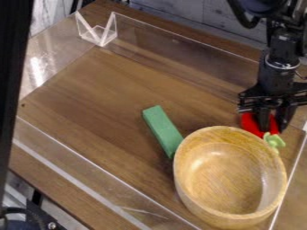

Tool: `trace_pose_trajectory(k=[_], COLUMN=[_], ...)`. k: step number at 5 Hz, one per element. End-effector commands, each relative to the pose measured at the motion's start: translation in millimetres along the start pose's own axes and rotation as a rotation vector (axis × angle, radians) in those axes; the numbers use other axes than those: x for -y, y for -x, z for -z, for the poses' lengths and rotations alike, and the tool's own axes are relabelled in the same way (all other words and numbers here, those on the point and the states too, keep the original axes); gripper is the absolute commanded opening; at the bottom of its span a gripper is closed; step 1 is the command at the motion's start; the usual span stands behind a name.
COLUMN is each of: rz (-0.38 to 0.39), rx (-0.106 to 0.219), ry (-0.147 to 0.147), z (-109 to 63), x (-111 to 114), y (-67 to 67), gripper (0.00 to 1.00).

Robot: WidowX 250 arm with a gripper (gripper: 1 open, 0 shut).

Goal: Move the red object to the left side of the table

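Red fruit (249, 124) sits just below the claw (267, 124) (grasping seems the step in hand); whether its fingers grip, one cannot tell. Next calls for closing firmly, then lifting.

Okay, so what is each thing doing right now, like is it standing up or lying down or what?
Gripper: down at the red toy, a finger in front of it; can't tell if it is holding it.
Red toy: beside the bowl, partly hidden by the gripper.
Bowl: upright, opening up.
Green block: lying flat, one end by the bowl.
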State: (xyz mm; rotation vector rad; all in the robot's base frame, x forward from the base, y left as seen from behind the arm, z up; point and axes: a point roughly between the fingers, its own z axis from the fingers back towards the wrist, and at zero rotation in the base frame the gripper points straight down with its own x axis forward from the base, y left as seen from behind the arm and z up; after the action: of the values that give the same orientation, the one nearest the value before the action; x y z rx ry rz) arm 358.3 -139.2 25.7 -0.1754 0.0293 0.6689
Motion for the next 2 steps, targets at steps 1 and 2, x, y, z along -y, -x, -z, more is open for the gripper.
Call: trace_pose_trajectory(k=[1,2], rz=[0.044,0.071], rx=[0.007,0.007], ry=[0.019,0.024], z=[-13.8,-20.3], x=[14.4,23.2], y=[7.3,10.7], gripper=[0.00,0.00])
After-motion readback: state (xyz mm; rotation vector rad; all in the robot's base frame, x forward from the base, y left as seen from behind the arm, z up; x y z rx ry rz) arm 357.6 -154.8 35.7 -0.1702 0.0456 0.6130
